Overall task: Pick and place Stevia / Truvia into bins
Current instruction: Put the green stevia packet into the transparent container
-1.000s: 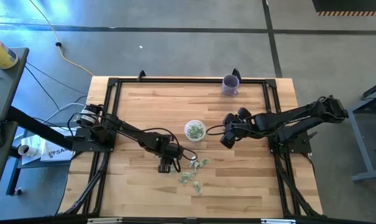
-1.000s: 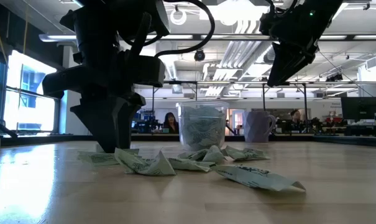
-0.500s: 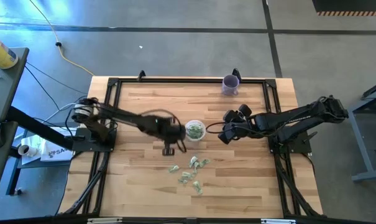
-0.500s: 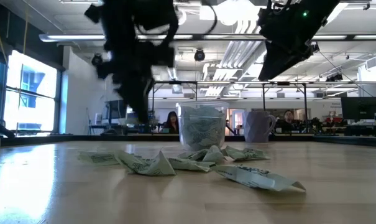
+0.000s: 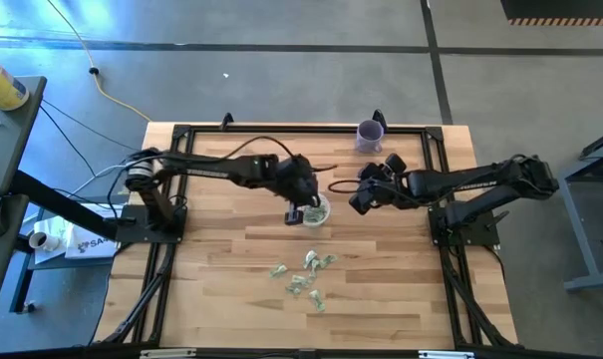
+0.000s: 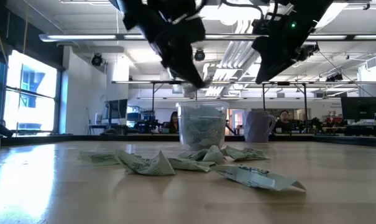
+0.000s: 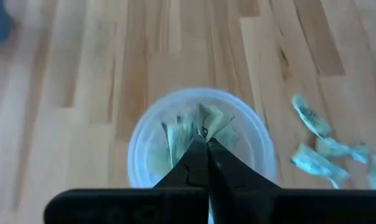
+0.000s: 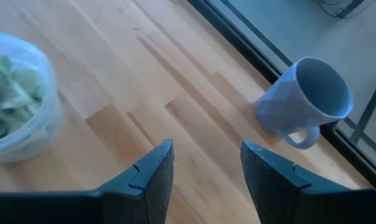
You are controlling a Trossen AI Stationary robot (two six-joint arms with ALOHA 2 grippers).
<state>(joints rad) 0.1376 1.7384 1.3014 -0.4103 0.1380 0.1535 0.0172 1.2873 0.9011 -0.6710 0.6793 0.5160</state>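
Note:
The clear cup point(image 5: 316, 210) stands mid-table with several pale green Stevia packets inside. My left gripper point(image 5: 299, 213) hangs just above its mouth, shut on one packet point(image 7: 205, 122); in the low view the gripper point(image 6: 191, 86) is right over the cup's rim point(image 6: 202, 107). More packets point(image 5: 306, 275) lie loose on the wood nearer the front edge point(image 6: 175, 163). My right gripper point(image 5: 361, 200) hovers open, right of the cup, with nothing between its fingers point(image 8: 153, 171). My left gripper pinches a crumpled packet point(image 7: 203, 126) at the very ends of its two shut fingers, coming from above and pointing down. The packet fans out below the fingertips, lifted clear of the table, over the packets in the cup point(image 7: 175, 140).
A purple cup point(image 5: 370, 135) stands at the far edge, right of centre point(image 8: 306, 99). A black frame point(image 5: 181, 135) runs round the tabletop. Bare wood lies left and right of the packet pile.
My left gripper has shut on a packet at the pile's left side, risen and swung toward the far edge and right, ending above the clear cup with the packet lifted clear. My right gripper has drifted a little toward the far edge.

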